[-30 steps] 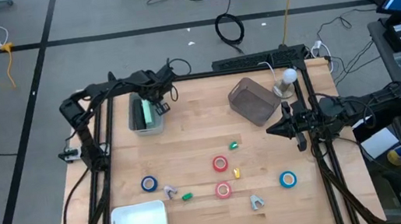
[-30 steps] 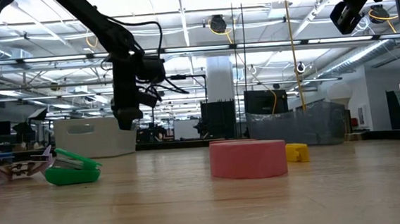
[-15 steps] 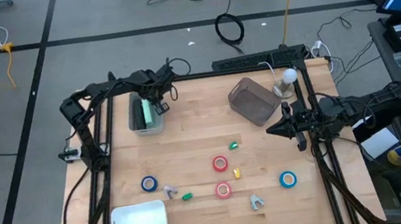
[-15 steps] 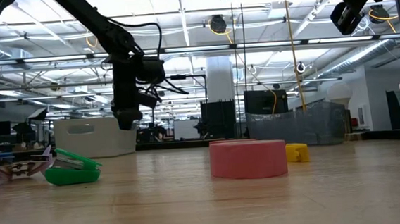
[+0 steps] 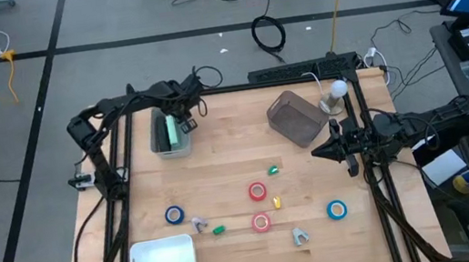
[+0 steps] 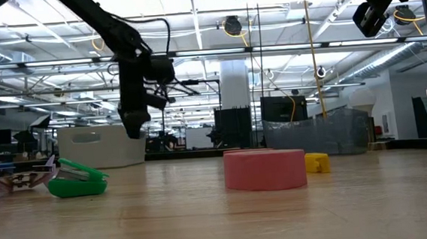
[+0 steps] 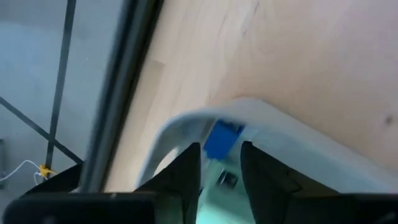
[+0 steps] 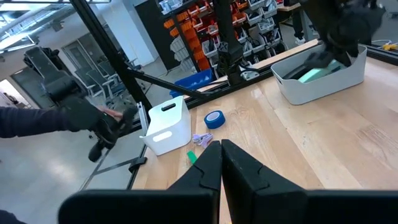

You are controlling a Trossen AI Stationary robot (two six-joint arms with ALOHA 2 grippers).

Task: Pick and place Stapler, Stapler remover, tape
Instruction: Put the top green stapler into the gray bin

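The left gripper hung over the grey bin near the table's far left corner, its fingers parted by a narrow gap with a small blue thing showing just beyond them inside the bin; whether it was a stapler part I could not tell. A pale green item lay in that bin. The right gripper waited above the right edge of the wooden table, its fingers pressed together and holding nothing. The tape rolls lay flat on the bare wood: one blue roll toward the near left, two red rolls near the middle with the second closer to the near edge, and another blue roll toward the near right. They were stiff rings with white cores, likely light and smooth-sided, so a pinch across the rim, one finger in the core, would probably hold better than squeezing the outer curve. Small green and yellow staplers looked like hard plastic, blocky and best taken across the narrow sides. Two pale staple removers, the other beside the left blue roll, looked thin and awkward. A white bin sat at the near left corner, a clear dark one toward the far right.
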